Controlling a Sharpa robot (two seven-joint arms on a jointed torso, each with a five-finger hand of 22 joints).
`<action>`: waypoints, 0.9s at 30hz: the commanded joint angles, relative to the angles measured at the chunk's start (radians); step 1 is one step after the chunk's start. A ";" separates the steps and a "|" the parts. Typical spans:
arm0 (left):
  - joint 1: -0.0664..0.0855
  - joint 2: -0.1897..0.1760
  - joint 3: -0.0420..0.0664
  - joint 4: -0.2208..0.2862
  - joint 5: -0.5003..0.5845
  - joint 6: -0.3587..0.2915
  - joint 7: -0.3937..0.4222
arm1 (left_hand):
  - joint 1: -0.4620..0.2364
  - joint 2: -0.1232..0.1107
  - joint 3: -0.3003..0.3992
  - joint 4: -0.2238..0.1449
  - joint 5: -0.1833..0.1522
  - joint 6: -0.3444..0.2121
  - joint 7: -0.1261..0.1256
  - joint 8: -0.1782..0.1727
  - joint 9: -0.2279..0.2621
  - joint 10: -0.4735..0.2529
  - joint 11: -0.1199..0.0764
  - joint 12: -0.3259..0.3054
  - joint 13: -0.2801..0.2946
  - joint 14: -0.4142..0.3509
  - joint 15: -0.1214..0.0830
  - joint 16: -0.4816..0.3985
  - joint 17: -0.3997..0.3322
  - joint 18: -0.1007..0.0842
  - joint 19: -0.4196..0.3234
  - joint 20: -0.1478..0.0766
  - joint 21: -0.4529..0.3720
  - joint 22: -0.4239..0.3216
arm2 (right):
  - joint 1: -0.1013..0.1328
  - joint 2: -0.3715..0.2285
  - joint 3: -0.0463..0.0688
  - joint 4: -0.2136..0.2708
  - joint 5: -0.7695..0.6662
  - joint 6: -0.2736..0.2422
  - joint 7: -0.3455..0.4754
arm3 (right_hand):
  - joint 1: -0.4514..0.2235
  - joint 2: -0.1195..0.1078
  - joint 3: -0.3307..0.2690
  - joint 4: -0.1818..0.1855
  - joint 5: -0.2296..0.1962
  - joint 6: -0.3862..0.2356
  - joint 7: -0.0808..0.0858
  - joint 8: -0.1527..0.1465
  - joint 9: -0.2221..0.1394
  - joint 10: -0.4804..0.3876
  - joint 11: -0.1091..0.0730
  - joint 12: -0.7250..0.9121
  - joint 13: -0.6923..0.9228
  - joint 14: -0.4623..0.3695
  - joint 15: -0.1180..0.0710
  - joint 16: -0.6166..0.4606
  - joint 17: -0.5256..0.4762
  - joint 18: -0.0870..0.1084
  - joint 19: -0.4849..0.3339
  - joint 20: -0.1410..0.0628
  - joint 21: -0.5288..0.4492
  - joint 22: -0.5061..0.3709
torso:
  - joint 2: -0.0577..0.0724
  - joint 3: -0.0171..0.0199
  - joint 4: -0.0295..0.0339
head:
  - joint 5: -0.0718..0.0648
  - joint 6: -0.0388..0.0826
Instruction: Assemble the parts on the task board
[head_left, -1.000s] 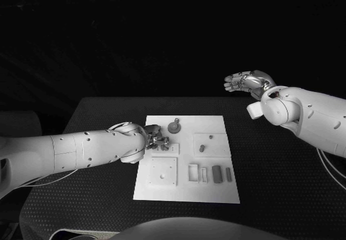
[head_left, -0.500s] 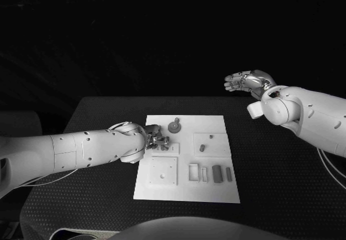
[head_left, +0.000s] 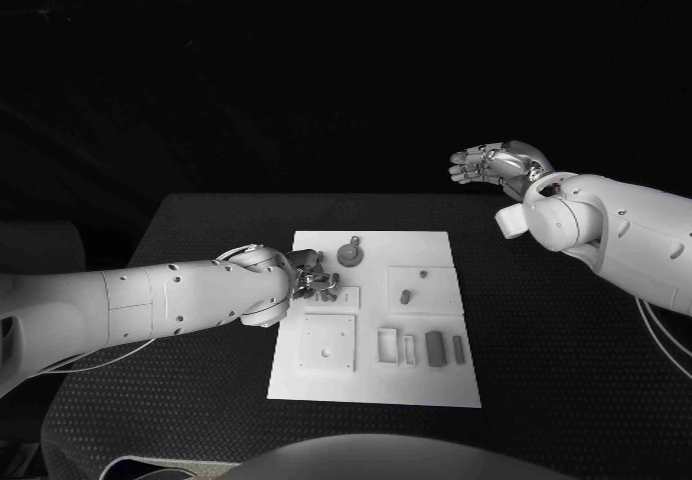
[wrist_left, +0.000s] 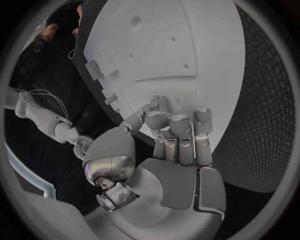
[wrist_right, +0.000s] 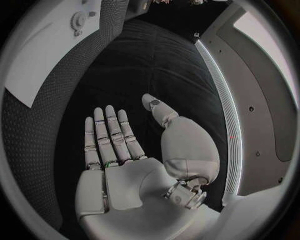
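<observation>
Here your left hand (head_left: 315, 280) sits low over the left edge of the task board (head_left: 378, 385), fingers curled down onto the plate. In the left wrist view the fingertips (wrist_left: 180, 120) bunch together against the white surface, but you cannot tell from either picture whether they have hold of a part. Just beside the hand, on its far side, a round part with a stem (head_left: 349, 251) stands on the board. Further toward the middle a small peg-like part (head_left: 405, 296) is on a flat raised plate. Near the front edge of the board, two dark bars (head_left: 434, 348) stand next to a pale frame-shaped piece (head_left: 388, 345), well apart from the hand.

Your right hand (head_left: 493, 163) is raised beyond the far right corner of the table (head_left: 548, 400), well clear of the board. The right wrist view shows its fingers (wrist_right: 109, 131) straight and spread, holding nothing.
</observation>
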 joint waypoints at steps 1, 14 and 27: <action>-0.003 0.000 -0.002 0.001 -0.007 -0.008 -0.003 | 0.023 0.032 0.003 0.000 0.002 0.094 -0.046 0.006 -0.001 -0.038 -0.039 0.005 0.000 0.000 -0.004 0.006 -0.001 0.016 0.000 -0.120 0.005 0.018 | 0.000 0.001 0.001 0.000 0.000 0.016 0.010 | -0.009 0.002 0.000 0.005 0.005 0.000 0.013 0.003 -0.001 0.006 -0.002 -0.005 0.002 -0.002 0.005 -0.006 -0.001 -0.010 -0.009 0.001 -0.003 0.002 | 0.000 0.0001 -0.0009 | 0.001 0.002; -0.004 0.003 -0.002 0.000 -0.007 -0.017 -0.004 | 0.021 0.033 0.004 0.000 -0.002 0.094 -0.047 0.007 -0.001 -0.039 -0.040 0.006 0.000 0.001 -0.004 0.007 -0.002 0.016 0.001 -0.121 0.006 0.018 | 0.000 -0.001 0.001 0.000 0.000 0.018 0.010 | -0.011 0.002 -0.001 0.006 0.006 0.000 0.013 0.003 -0.001 0.007 -0.002 -0.007 0.002 -0.003 0.005 -0.006 -0.002 -0.010 -0.009 0.001 -0.003 0.003 | 0.001 -0.0002 -0.0005 | 0.001 0.000; -0.004 0.009 -0.002 -0.004 -0.010 -0.014 0.006 | 0.023 0.032 0.006 0.000 -0.009 0.094 -0.048 0.007 -0.001 -0.040 -0.041 0.007 0.000 0.002 -0.006 0.007 -0.003 0.017 0.002 -0.121 0.006 0.018 | 0.000 -0.002 0.001 0.001 0.000 0.019 0.010 | -0.014 0.003 -0.002 0.008 0.008 0.000 0.014 0.003 -0.002 0.009 -0.001 -0.009 0.002 -0.004 0.005 -0.006 -0.002 -0.010 -0.008 0.000 -0.004 0.005 | 0.000 0.0001 -0.0008 | 0.000 0.001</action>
